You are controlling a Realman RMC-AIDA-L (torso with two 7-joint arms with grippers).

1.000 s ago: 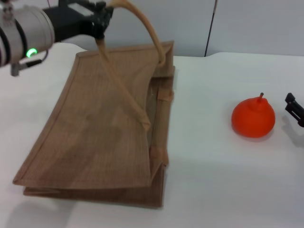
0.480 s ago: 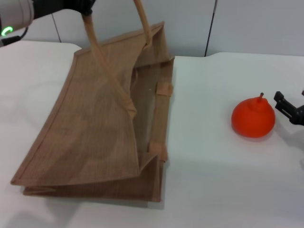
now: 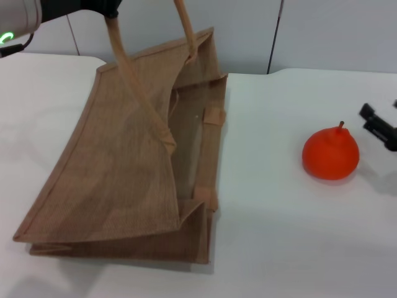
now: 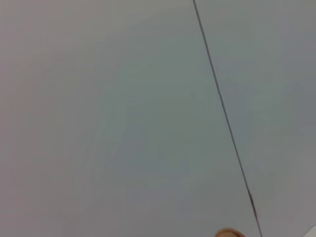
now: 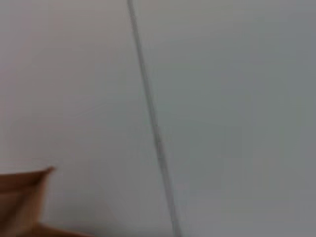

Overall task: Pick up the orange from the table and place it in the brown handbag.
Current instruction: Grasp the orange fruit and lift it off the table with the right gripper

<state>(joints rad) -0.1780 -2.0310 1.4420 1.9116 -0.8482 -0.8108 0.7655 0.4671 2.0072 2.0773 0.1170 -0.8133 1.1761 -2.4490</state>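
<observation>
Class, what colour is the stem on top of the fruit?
Brown: the thin stem on the orange shows best in the head view.

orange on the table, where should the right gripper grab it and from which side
Probably across the widest part of the orange, below its stem. It sits upright on the table with open space around it, and the right gripper is already just off its right side, so come in from there.
</observation>
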